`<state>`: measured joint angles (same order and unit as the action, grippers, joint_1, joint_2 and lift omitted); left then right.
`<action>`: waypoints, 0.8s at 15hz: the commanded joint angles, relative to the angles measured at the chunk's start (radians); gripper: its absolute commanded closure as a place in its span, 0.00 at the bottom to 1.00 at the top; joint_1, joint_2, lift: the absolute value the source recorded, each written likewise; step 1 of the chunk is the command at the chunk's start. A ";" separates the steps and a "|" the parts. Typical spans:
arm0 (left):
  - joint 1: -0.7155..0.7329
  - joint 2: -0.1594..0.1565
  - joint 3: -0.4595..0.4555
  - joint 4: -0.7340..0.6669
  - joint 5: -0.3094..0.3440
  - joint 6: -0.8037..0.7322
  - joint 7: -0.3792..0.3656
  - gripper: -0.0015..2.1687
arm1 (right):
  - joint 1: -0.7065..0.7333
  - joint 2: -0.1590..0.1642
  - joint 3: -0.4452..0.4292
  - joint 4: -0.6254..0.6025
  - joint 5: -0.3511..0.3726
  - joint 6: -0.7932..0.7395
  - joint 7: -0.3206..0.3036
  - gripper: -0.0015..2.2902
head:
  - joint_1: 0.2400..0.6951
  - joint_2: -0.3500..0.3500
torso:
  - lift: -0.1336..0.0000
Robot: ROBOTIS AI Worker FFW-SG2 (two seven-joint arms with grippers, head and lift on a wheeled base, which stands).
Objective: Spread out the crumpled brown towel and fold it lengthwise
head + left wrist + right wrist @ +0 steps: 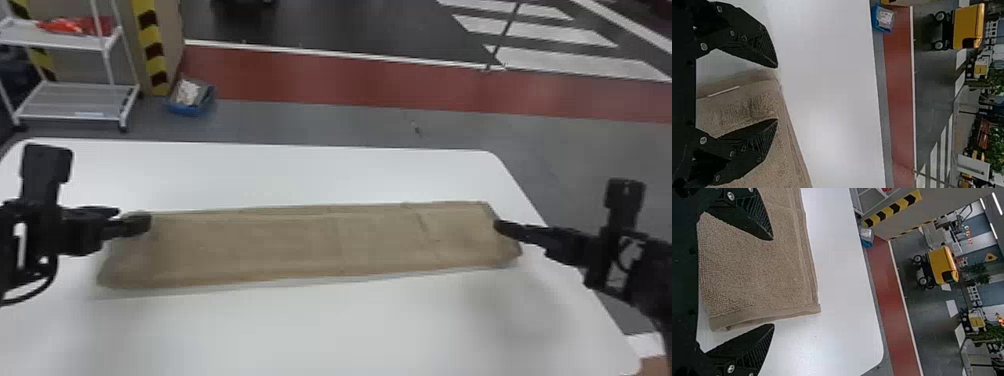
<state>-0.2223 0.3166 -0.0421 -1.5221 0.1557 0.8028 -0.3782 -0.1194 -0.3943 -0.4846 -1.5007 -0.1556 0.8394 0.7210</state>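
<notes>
Long brown cloth towel; at its ends, my black left end effector, right end effector, both open; smooth evenly.

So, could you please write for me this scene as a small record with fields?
towel: brown, textured cloth; long strip lying flat, running left to right
fold: appears folded lengthwise, judging by layers at its right end
surface: white table with rounded corners
left end effector: black, fingers open, at towel's left end
right end effector: black, fingers open, at towel's right end
beyond table: blue open box on the floor; white metal shelf rack, far left
</notes>
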 commanded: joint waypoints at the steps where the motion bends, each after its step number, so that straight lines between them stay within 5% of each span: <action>1: -0.005 -0.001 -0.010 0.003 -0.008 -0.003 -0.001 0.22 | 0.001 -0.001 0.000 -0.003 0.001 0.004 0.000 0.05 | 1.00 0.21 | 0.08; 12: 0.034 -0.001 -0.001 -0.050 -0.008 0.006 0.008 0.30 | 0.001 -0.005 0.003 -0.010 0.013 0.010 -0.002 0.05 | 1.00 0.20 | 0.08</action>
<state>-0.2036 0.3161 -0.0500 -1.5500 0.1462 0.8104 -0.3715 -0.1159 -0.3976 -0.4826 -1.5109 -0.1448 0.8492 0.7193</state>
